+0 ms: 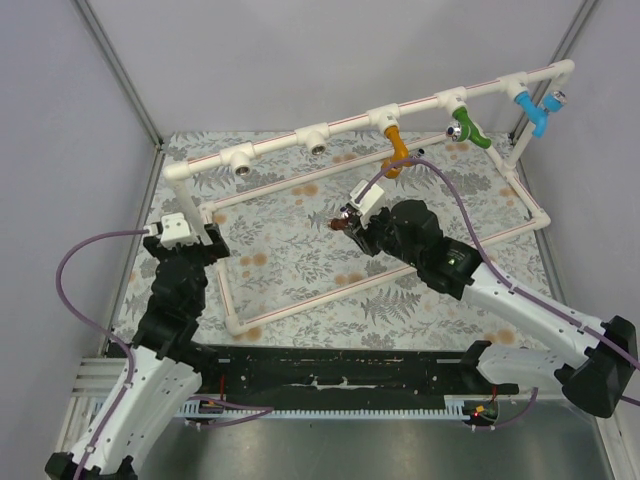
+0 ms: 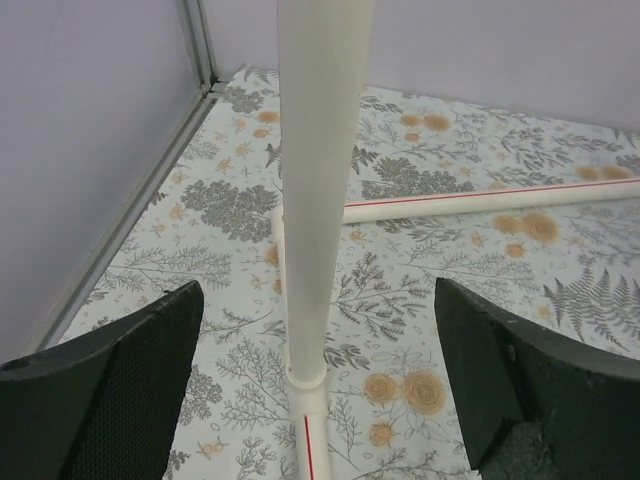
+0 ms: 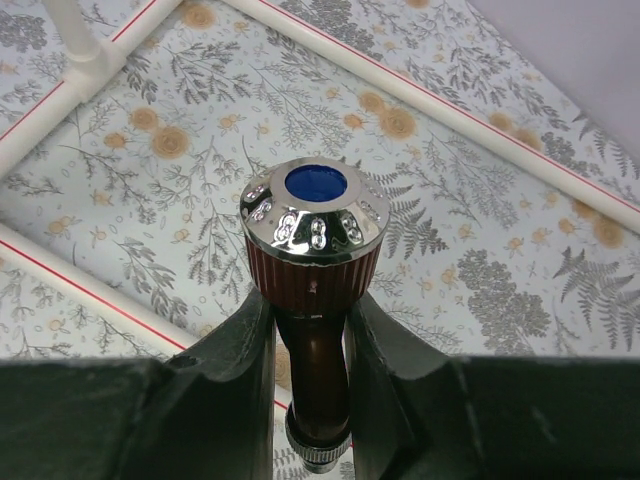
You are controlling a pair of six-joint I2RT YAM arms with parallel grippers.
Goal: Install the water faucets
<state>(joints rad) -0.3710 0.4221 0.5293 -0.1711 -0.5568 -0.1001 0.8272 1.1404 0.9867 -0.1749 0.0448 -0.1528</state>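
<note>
The right claw is pinching the dark reddish-brown faucet by its body, with 1 finger pressing on each side. The faucet's ribbed collar and its silvery end with a blue centre are sticking out just past the fingertips. A second silvery end is showing lower down between the fingers.

In the top view, this claw is holding the faucet in the air over the middle of the floral surface. It is sitting inside the rectangle of the white pipe frame, apart from the raised top rail running along the far edge.

The orange-yellow faucet is hanging from a fitting on that rail, a little right of the middle of the far edge and apart from both claws. Toward the far right corner, the green tap and the light blue tap are sitting on the same rail. Toward the far left corner, 2 tees on the rail are showing open sockets.

The left claw is standing spread near the left edge of the surface. Its 2 fingers are flanking the frame's upright pipe, leaving a gap on each side and not touching it.
</note>
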